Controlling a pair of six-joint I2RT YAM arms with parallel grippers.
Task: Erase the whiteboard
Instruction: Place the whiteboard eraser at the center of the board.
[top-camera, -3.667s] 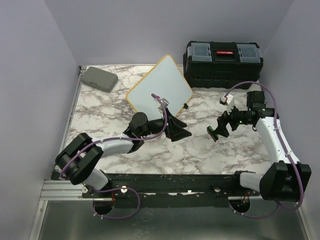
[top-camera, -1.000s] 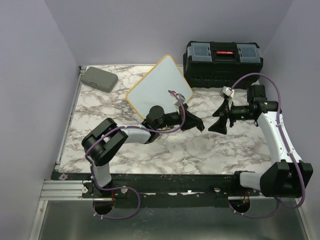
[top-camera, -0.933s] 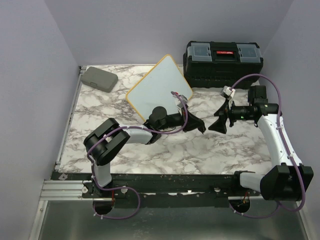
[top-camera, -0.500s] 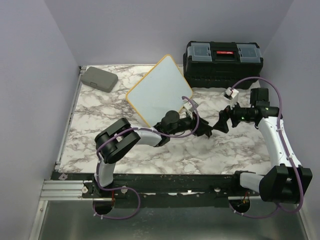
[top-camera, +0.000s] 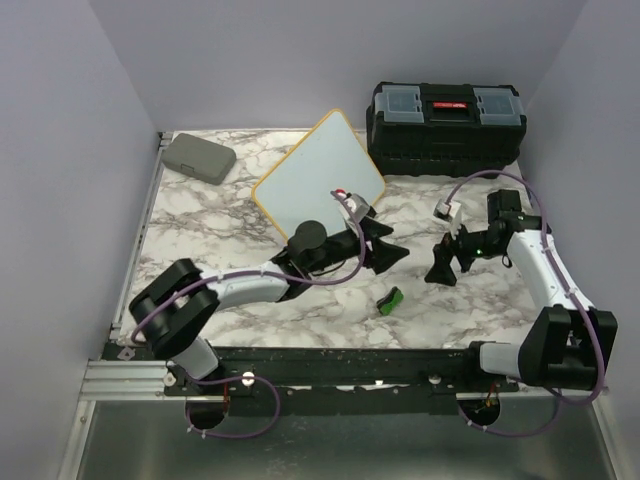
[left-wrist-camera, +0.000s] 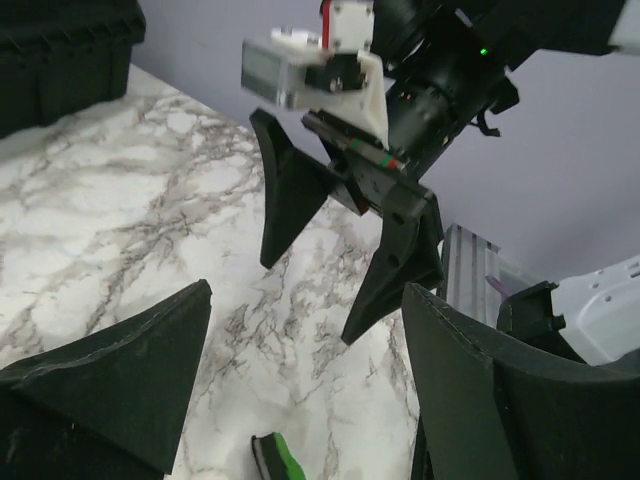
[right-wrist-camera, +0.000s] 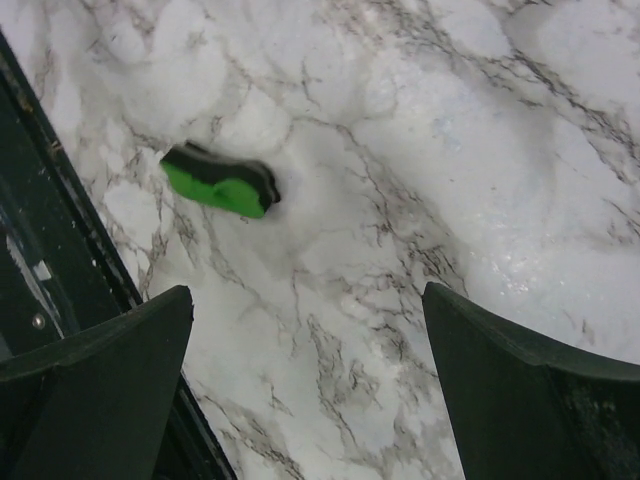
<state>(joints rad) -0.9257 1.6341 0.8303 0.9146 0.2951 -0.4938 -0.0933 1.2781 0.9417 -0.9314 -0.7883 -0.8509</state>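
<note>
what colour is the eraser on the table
The eraser is green and black, clearest in right wrist view.

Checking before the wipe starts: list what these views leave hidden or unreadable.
- Whiteboard: top view only; near corner hidden behind left arm; faint marks too small to judge.
- Green eraser: blurred in right wrist view, cut by bottom edge in left wrist view.

Left fingers spread, green eraser between, right gripper opposite
</note>
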